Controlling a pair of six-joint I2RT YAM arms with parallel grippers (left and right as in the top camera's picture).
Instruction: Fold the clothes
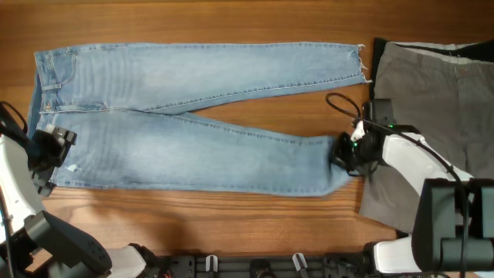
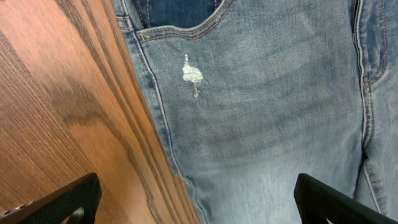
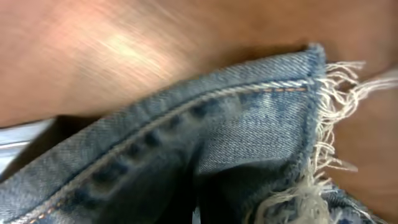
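Because the jeans (image 1: 193, 116) lie flat across the frame's middle, waist at left, we pinch the lower hem (image 3: 249, 124) with our right gripper (image 1: 340, 154) while the left gripper (image 1: 48, 158) hangs spread over the hip, ready to fold.

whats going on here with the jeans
Two robot arms are working on a pair of long light-blue denim jeans spread flat on the wooden table, with no fold made yet. The right arm has its jaws shut on the frayed hem of the nearer leg. The left arm hangs over the waist end near the small white worn spot, jaws open, gripping nothing. Grey-khaki trousers lie at the table's right end.
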